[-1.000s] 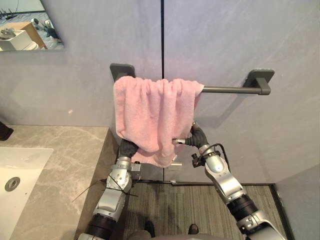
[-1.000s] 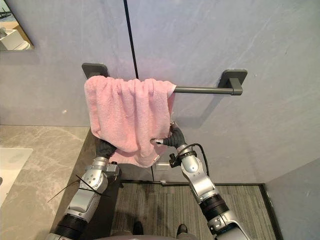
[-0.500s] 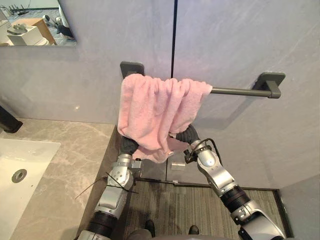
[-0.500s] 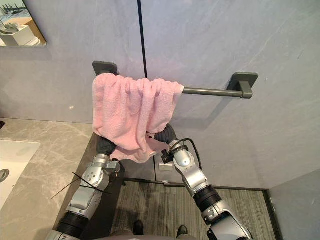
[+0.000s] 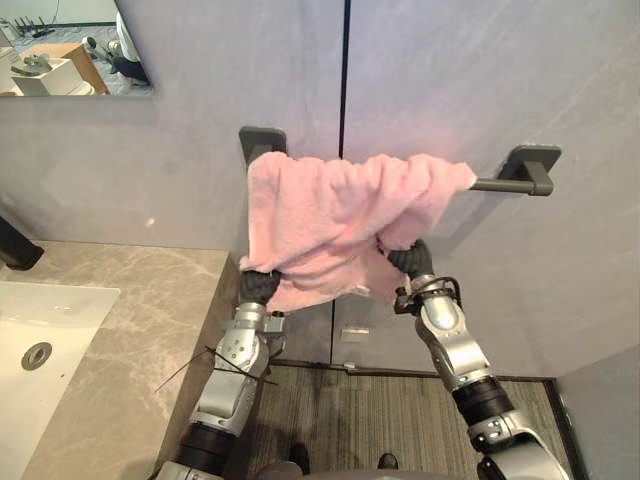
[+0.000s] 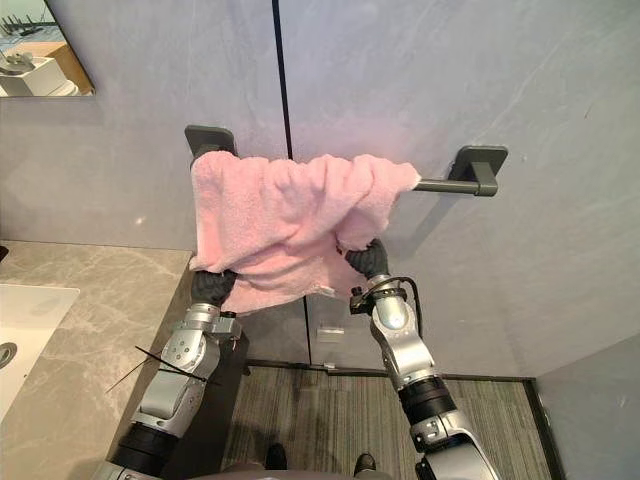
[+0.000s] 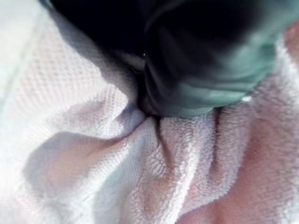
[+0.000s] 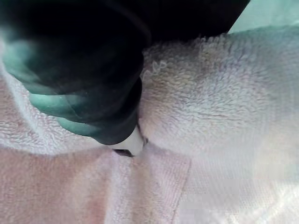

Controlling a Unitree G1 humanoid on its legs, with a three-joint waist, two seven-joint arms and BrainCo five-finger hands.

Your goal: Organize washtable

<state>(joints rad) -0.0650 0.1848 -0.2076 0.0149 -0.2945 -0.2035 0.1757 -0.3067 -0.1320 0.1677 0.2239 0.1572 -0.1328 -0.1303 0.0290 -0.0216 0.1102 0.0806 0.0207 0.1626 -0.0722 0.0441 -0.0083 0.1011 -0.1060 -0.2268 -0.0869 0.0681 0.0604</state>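
A pink towel hangs over a dark rail on the grey wall and covers most of the rail's length. My left hand is under the towel's lower left corner, its fingers curled into the cloth. My right hand is at the lower right part, fingers closed on a fold of towel. In both wrist views the dark hand covers, left and right, press into bunched pink cloth. The towel's lower edge is stretched between the two hands.
A marble counter with a white sink lies at the left, with a dark tap behind it. A mirror hangs at the upper left. A wall socket sits below the towel, above the carpet floor.
My right hand has closed on the towel and drawn it to the right along the rail, spreading the cloth wider. The left hand has kept its hold at the left corner.
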